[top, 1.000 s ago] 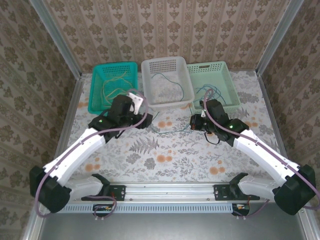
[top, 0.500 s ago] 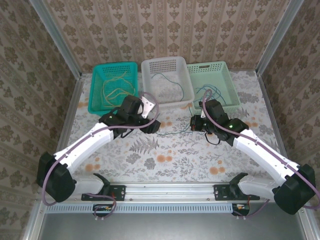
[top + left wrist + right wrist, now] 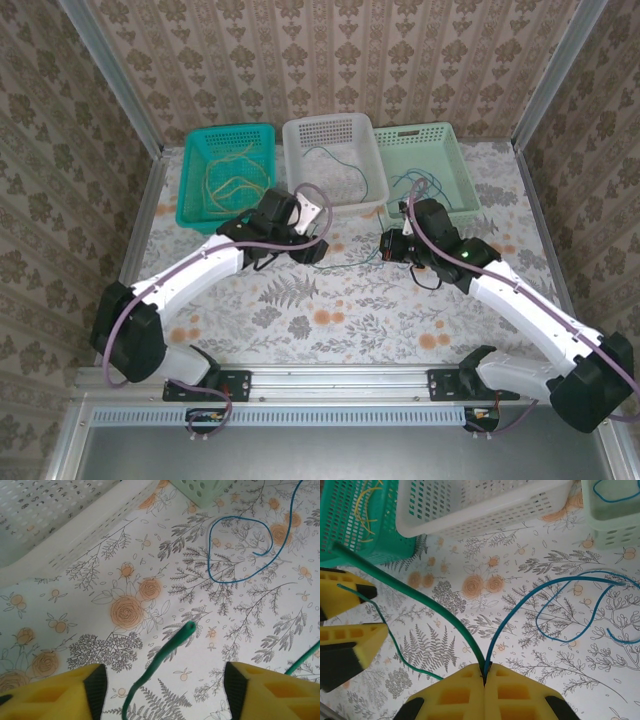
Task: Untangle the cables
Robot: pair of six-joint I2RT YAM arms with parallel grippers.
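Top view: left fingers [image 3: 311, 252] and right fingers [image 3: 386, 248] face each other mid-bench [image 3: 330, 325], just in front of the white basket [image 3: 332, 205].

Left wrist view adds detail: the left fingers stand well apart. The free tip of the green cable [image 3: 187, 628] rises between them, touching neither pad. A blue cable [image 3: 209, 555] loops on the bench beyond.

Right wrist view: the right fingers are pressed together, and the green and blue cables both emerge from the seam. Yellow cables [image 3: 228, 172] lie in the teal basket [image 3: 190, 185].
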